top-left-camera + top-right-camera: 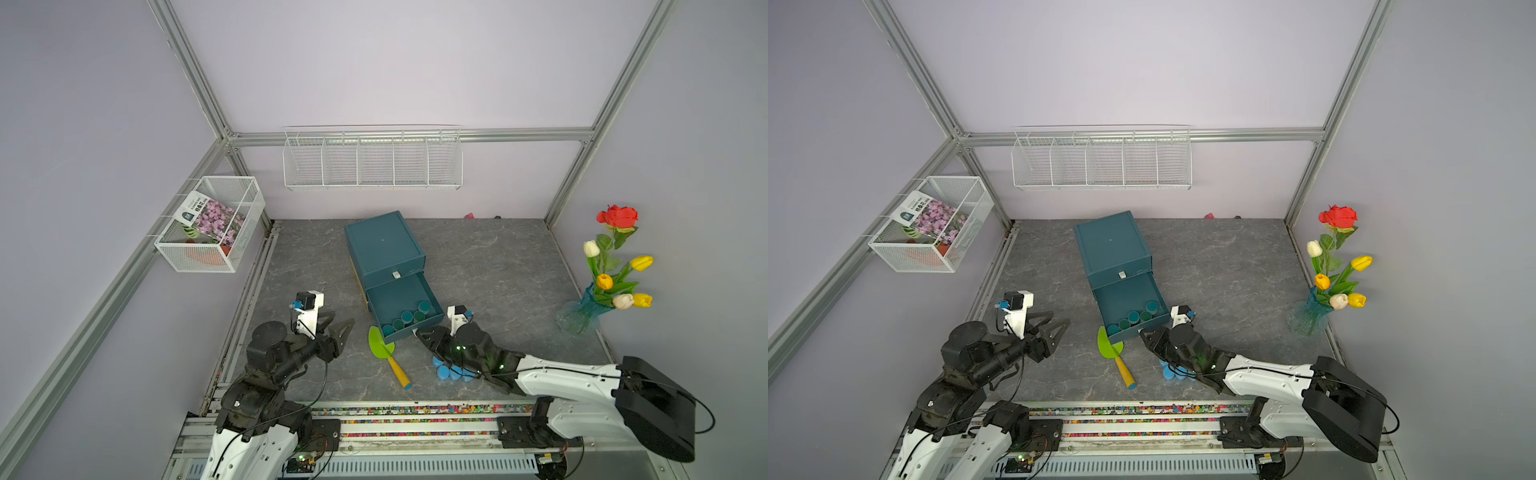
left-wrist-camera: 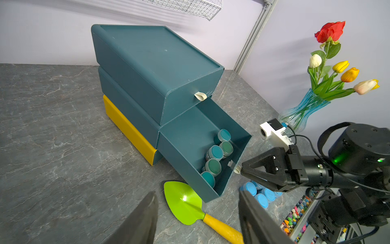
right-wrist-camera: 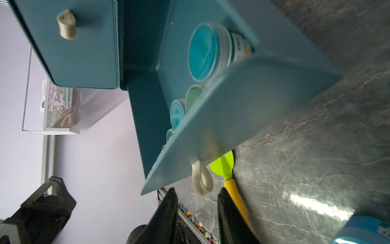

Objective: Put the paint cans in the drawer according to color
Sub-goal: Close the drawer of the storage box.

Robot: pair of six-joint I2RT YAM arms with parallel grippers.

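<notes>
A strip of coloured pebbles runs along the front edge of the table, between the two arm bases. Just beyond it, right of centre, a cluster of light blue paint cans stands on the table, partly covered by the right arm. To their left lies a green trowel, its yellow handle toward the front edge.

The right tool sits at the open drawer's front wall. Its fingers are apart, and the white loop pull lies at the gap between their tips, not clamped. The left tool hovers left of the trowel, fingers wide apart and empty.

The drawer, the middle one of a chest, stands pulled out. Five teal paint cans stand upright in a row inside its front wall. A vase of flowers stands at the right edge. A wire rack hangs on the back wall.
</notes>
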